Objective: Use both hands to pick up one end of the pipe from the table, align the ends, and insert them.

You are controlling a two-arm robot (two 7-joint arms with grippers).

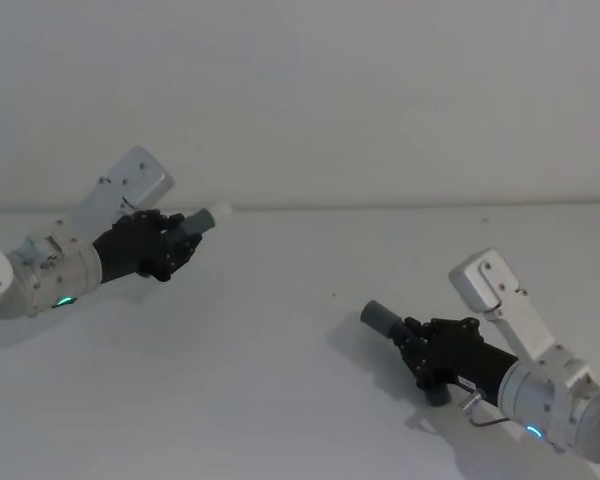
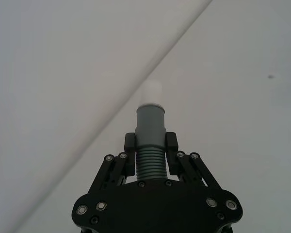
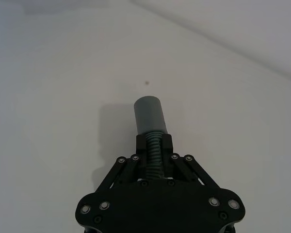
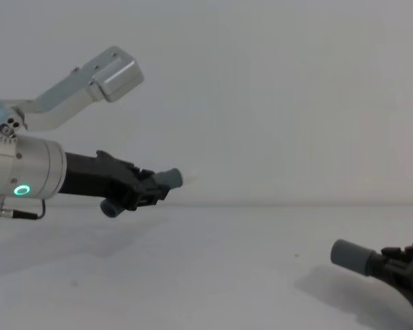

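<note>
My left gripper (image 1: 176, 243) is shut on a ribbed grey pipe piece (image 2: 150, 150), lifted above the white table (image 1: 280, 380) at the left. Its narrow cuff with a whitish tip (image 1: 218, 214) points toward the right and away. My right gripper (image 1: 417, 346) is shut on the other pipe piece (image 3: 153, 148), low over the table at the right. Its wider grey cuff (image 1: 383, 319) points left, toward the other piece. The two ends are well apart. In the chest view the left gripper (image 4: 151, 189) holds its cuff (image 4: 171, 179) higher than the right cuff (image 4: 354, 256).
Behind the table's far edge (image 1: 400, 206) stands a plain pale wall. Small dark specks (image 1: 332, 294) mark the table between the arms. Bare table lies between the two grippers.
</note>
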